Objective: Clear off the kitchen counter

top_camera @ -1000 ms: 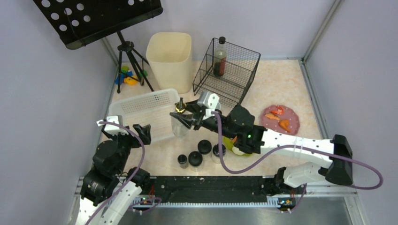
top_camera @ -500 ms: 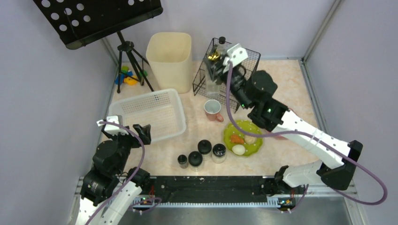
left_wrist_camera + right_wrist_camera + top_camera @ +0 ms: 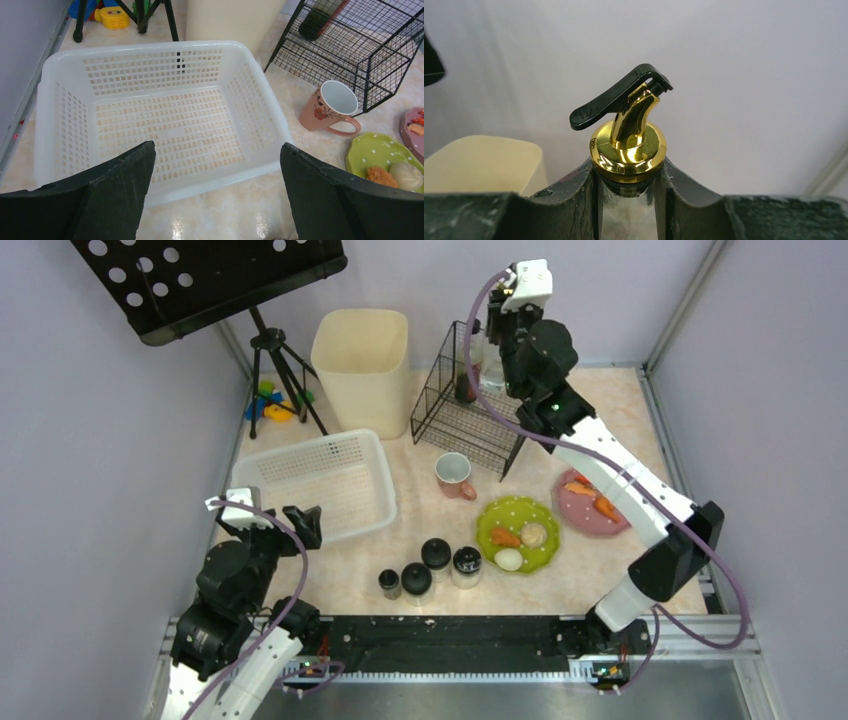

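Your right gripper [image 3: 628,200] is clamped on the neck of the glass bottle [image 3: 628,150], just below its gold spout. It holds the bottle high at the far side, above the wire rack [image 3: 470,425]. The left gripper [image 3: 217,146] has its fingers wide apart and holds nothing; it hangs at the near left, over the near edge of the white basket [image 3: 150,47].

The counter [image 3: 590,410] lies under everything, and the mug [image 3: 327,107], two plates and four small jars [image 3: 436,553] stand on it, so much of the task is not done.

The first danger is the grip. The neck is smooth glass and the fingers hold only a short part of it, so the bottle may slide down or swing if you move fast.

The second danger is the rack. A dark bottle [image 3: 466,388] stands inside it. If you lower the glass bottle off line, it may hit that bottle or the wire rim, and the light rack may shift or tip.

The third is the arm itself. It is stretched far, and its lower part passes above the pink plate [image 3: 590,510]. A low return may sweep the plate or the mug.
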`<state>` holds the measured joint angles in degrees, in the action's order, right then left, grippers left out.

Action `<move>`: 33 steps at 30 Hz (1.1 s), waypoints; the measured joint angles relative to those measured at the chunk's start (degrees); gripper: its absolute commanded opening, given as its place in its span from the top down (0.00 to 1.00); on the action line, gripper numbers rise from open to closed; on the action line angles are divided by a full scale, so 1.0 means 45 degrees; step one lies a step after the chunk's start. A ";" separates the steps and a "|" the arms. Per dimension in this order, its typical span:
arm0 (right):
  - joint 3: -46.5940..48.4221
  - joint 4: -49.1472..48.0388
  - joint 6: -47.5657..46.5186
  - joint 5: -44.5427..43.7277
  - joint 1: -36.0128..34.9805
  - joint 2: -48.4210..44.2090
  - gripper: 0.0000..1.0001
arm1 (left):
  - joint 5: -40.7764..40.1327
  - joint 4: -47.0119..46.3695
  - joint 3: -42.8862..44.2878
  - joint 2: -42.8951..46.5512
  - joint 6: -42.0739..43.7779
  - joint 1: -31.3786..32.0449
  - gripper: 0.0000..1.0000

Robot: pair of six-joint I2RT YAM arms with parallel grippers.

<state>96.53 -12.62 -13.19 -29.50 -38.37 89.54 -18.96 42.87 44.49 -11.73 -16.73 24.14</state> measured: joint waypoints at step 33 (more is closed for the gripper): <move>0.1132 -0.2045 0.1234 -0.0763 0.2817 0.4386 1.00 | 0.0330 -0.0102 -0.0034 0.0083 0.0044 0.0000 0.01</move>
<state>101.62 -21.82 -7.64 -32.93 -25.69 109.27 -17.47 42.41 44.34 -11.35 -16.53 24.14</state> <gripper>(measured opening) 0.333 0.991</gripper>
